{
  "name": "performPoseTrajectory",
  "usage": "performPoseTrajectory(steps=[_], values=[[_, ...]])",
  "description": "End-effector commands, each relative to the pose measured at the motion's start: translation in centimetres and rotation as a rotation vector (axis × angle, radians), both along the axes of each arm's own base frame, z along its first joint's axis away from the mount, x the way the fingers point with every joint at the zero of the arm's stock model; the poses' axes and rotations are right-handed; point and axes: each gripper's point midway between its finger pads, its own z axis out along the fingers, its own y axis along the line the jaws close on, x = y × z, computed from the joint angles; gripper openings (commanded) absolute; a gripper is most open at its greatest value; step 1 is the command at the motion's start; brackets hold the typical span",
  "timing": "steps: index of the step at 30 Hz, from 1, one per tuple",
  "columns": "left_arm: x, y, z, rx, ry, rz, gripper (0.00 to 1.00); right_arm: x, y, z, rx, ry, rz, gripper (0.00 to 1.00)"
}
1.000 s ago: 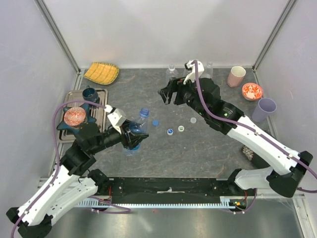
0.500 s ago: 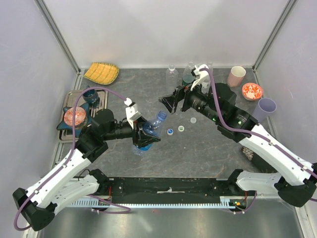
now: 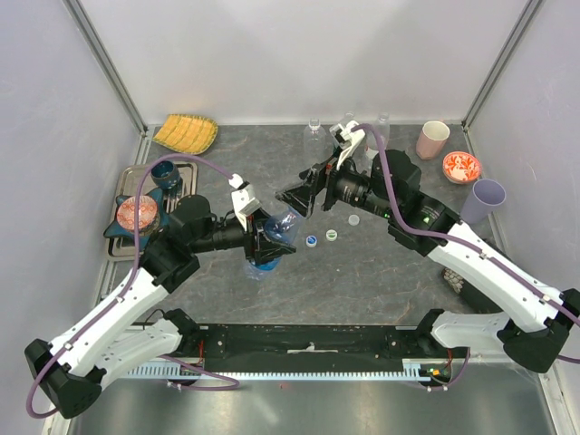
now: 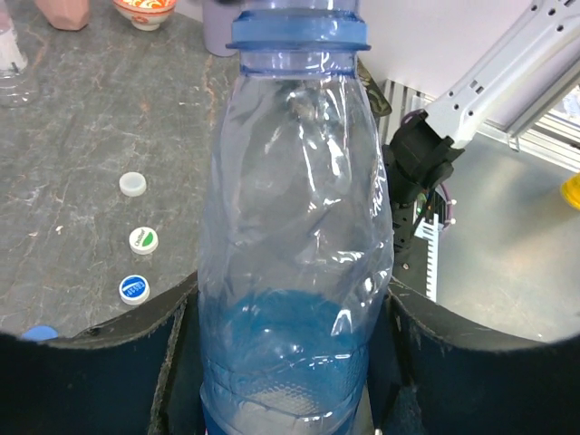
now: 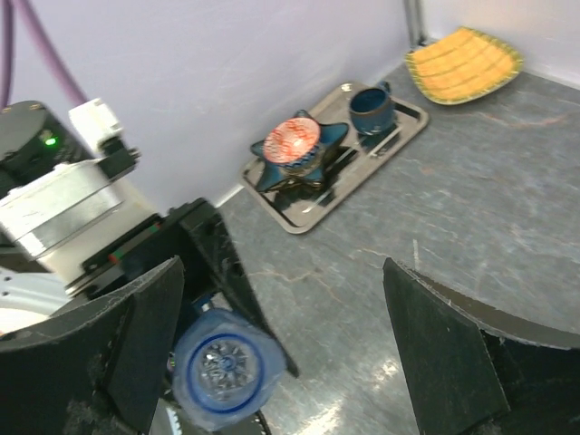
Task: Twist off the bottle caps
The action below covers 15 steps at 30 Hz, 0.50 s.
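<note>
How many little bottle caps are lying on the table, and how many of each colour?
Blue cap: 1
White-and-blue cap: 1
White-and-green cap: 1
Plain white cap: 1
Total: 4

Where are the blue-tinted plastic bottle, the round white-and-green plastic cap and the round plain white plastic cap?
Blue-tinted plastic bottle (image 4: 294, 272): left wrist view, crumpled mid-body.
White-and-green cap (image 4: 142, 240): left wrist view, top face.
Plain white cap (image 4: 133, 184): left wrist view, top face.
</note>
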Motion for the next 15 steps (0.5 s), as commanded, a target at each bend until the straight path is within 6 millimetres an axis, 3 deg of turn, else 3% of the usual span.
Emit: performPoseTrajectory(steps=[1, 9, 14, 15], values=[[1.4, 0.1, 2.3, -0.031, -0.056, 0.068, 0.50, -2.8, 0.8, 2.4, 0.112, -0.007, 0.143, 0.96], [2.3, 0.5, 3.2, -0.053, -0.097, 0.119, 0.50, -2.9, 1.0, -0.4, 0.057, 0.052, 0.149, 0.88], [2.1, 0.4, 3.5, -0.071, -0.103, 0.114, 0.50, -2.5, 1.2, -1.4, 0.040, 0.069, 0.138, 0.70], [2.0, 0.5, 3.7, -0.075, -0.107, 0.113, 0.50, -2.5, 1.2, -1.5, 0.038, 0.069, 0.138, 0.63]])
